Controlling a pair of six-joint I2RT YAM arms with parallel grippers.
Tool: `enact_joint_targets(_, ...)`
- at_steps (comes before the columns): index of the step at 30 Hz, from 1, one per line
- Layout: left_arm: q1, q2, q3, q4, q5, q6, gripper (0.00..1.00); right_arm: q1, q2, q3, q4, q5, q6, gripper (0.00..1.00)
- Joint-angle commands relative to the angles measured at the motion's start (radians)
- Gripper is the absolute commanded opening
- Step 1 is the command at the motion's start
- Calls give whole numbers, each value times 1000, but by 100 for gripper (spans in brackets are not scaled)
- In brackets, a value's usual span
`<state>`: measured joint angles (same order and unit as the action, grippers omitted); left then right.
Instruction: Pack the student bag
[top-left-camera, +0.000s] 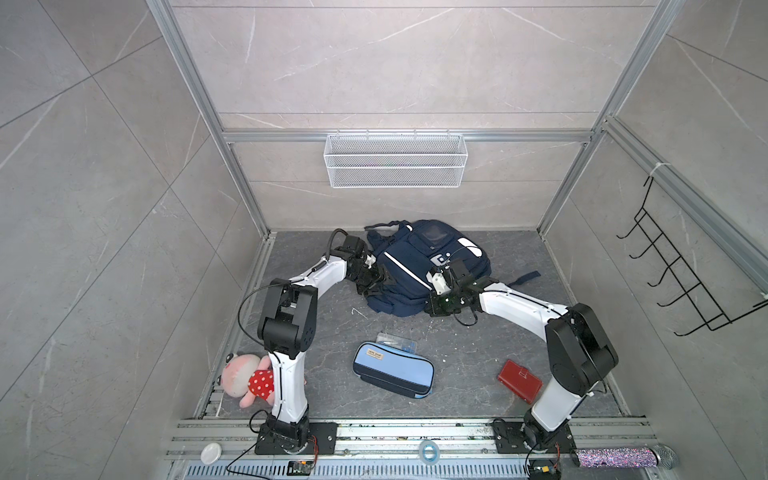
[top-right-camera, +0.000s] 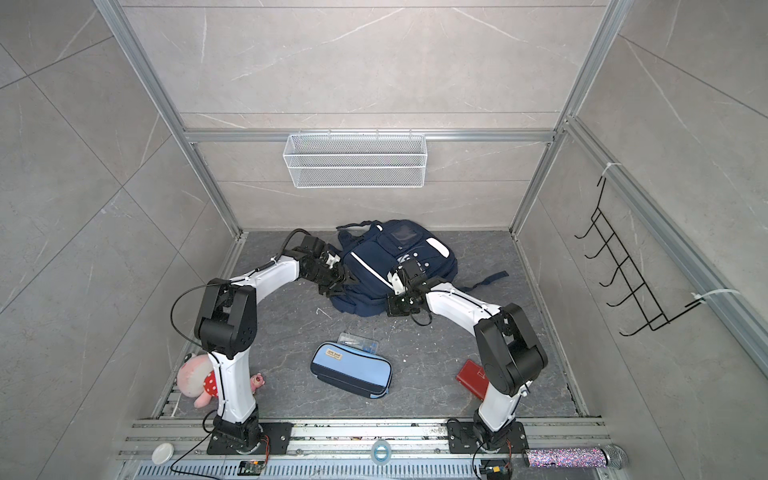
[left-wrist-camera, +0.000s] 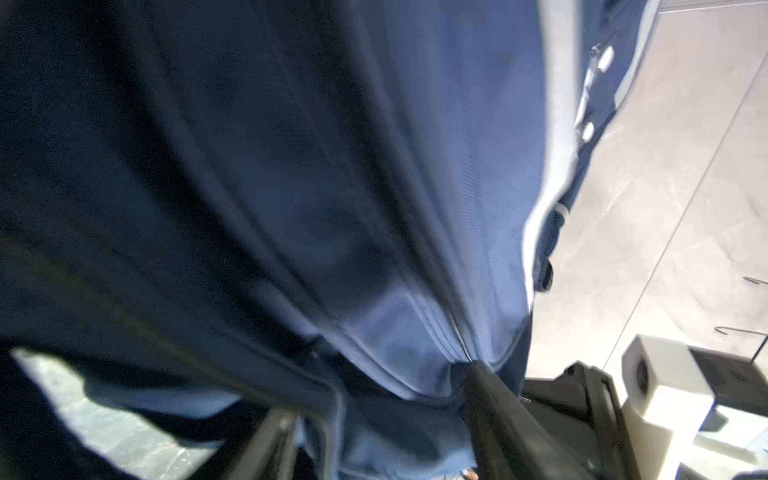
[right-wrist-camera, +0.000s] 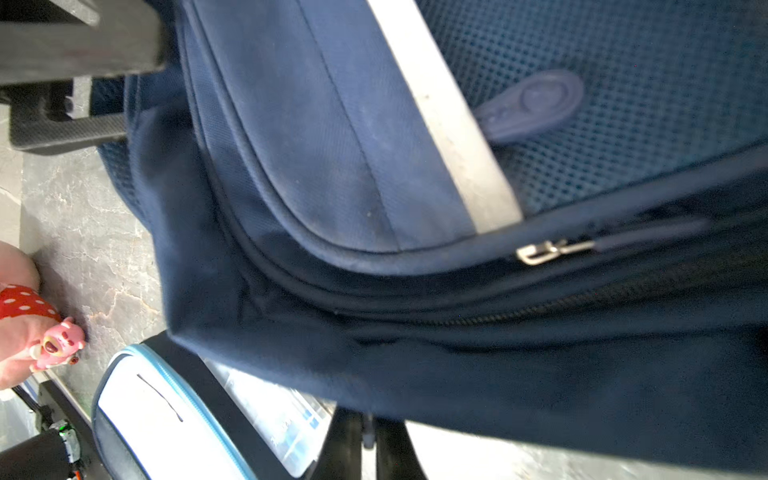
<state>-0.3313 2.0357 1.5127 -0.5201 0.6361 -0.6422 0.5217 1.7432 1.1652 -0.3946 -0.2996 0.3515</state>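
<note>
front rail: white lid (top-left-camera: 211, 453), tape roll (top-left-camera: 428, 451), glitter mic (top-left-camera: 615, 457), all much nearer than the student bag (top-left-camera: 419, 266)
plush toy (top-left-camera: 245, 378): near-left of the bag, well apart; small pink figure (top-right-camera: 257, 380) just beside it
pencil case (top-left-camera: 392, 370): light blue, lying flat, nearer than the bag and apart from it; zip shut, contents hidden
clear box (top-left-camera: 397, 338): between pencil case and bag, touching the case's far edge; blue bits inside, too small to name
red wallet (top-left-camera: 519, 380): near-right of the bag, well apart, closed
student bag: navy, lying on the dark floor (top-left-camera: 478, 357), front face up, between my two grippers
bag zip: metal slider (right-wrist-camera: 540, 251) sits on a closed run of teeth; nothing of the inside shows
left gripper (left-wrist-camera: 380, 395): at the bag's left side; my jaws are parted, bag cloth bunched between the fingers (left-wrist-camera: 498, 415); can't tell if clamped
right gripper (right-wrist-camera: 368, 419): at the bag's near-right corner; my jaws are closed together, tips at the bag's hem; can't tell if cloth is pinched
wire basket (top-left-camera: 395, 160): on the wall beyond the bag
hook rack (top-left-camera: 685, 278): side wall, far right of the bag
</note>
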Motion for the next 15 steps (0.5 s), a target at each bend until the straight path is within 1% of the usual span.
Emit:
enact_joint_targets(1,-3,8,-3,55,10,-3,37,9,9,46,64,-4,32,0)
enact_joint_targets(2,-2,11,-9,62,10,-8,29,8,7,40,70,1,39,0)
enact_joint_targets(3,-1,11,-16,69,8,-13,24,8,5,36,72,8,46,0)
enact_joint_targets(5,-2,6,-22,76,-3,-15,7,5,-2,28,71,16,55,0)
enact_joint_targets(6,-2,2,-23,78,-12,-11,1,2,-8,20,71,22,59,0)
enact_joint_targets(10,6,-12,-29,73,-51,4,0,-40,-38,-18,61,34,81,0)
enact_joint_targets(15,37,-23,-67,96,-74,4,0,-143,-102,-92,17,78,111,0)
